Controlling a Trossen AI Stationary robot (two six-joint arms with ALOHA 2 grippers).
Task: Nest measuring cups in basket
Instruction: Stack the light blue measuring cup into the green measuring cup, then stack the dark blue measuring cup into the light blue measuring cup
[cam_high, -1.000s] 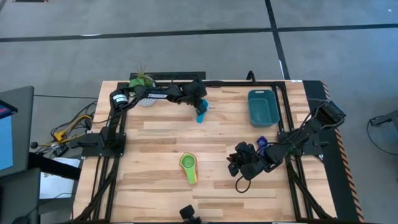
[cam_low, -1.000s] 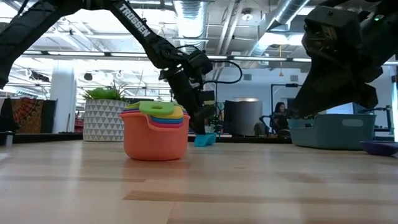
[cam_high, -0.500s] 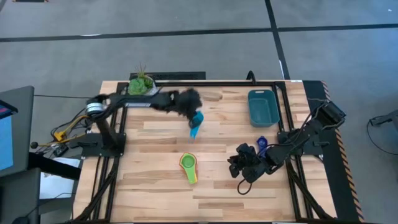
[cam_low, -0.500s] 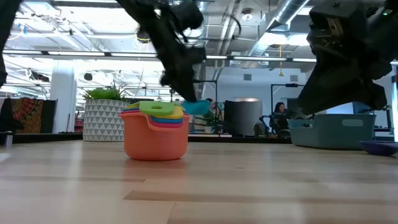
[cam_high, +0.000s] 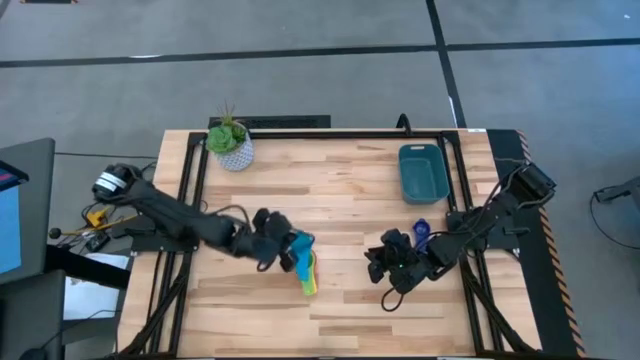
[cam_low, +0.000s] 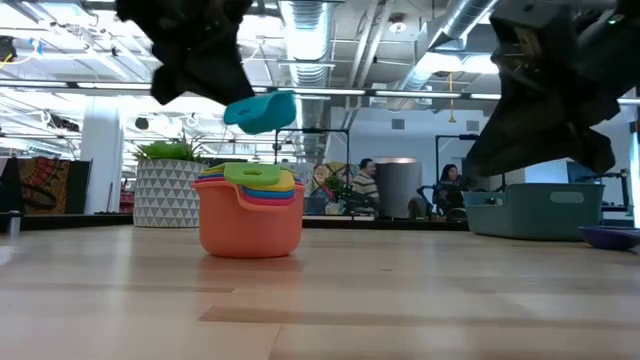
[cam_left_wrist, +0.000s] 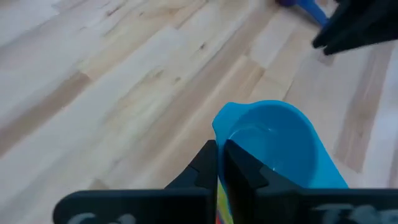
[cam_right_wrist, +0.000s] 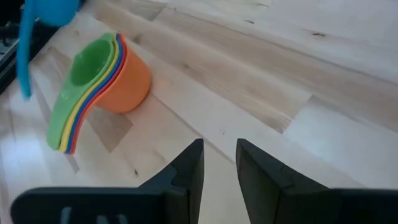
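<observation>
One light blue cup (cam_low: 262, 110), lying level above the nested stack (cam_low: 250, 212), is pinched in the left tool (cam_high: 283, 254).

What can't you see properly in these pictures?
- High view: the nested stack of cups is half hidden under the left gripper and its light blue cup.
- Low view: the navy cup is cut off by the edge.
- Left wrist view: the light blue cup is partly hidden by the jaws.

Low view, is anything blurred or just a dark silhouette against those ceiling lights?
Low view: both arms are dark silhouettes against bright ceiling lights; the light blue cup and orange stack read clearly, the near table is soft. Left wrist view: sharp on the cup, with the navy cup blurred.
</observation>
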